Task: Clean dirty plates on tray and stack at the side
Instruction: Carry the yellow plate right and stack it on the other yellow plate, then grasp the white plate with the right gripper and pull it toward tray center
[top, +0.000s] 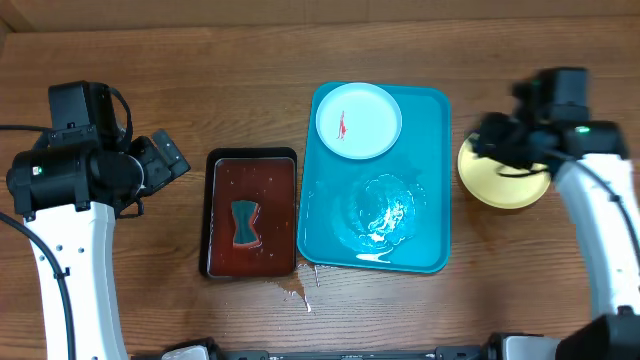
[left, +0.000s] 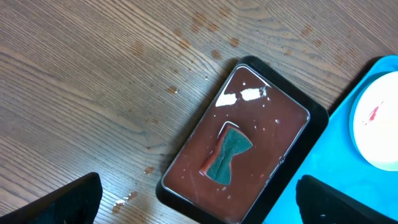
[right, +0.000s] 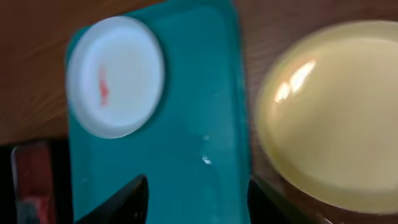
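Note:
A bright-blue tray (top: 420, 130) lies mid-table. A pale white plate (top: 359, 120) with a red smear sits at its far end; it also shows in the left wrist view (left: 379, 124) and the right wrist view (right: 115, 74). A yellow-green plate (top: 500, 185) sits on the table right of the tray, and in the right wrist view (right: 336, 118). My right gripper (right: 199, 199) is open and empty, over the tray's right edge beside the yellow plate. My left gripper (left: 199, 205) is open and empty, above the table just left of the brown tray.
A small dark brown tray (top: 251, 212) of reddish water holds a teal sponge (top: 245, 223), left of the blue tray. Water pools on the blue tray (top: 385, 215). Drops lie on the table by its front corner (top: 300, 290).

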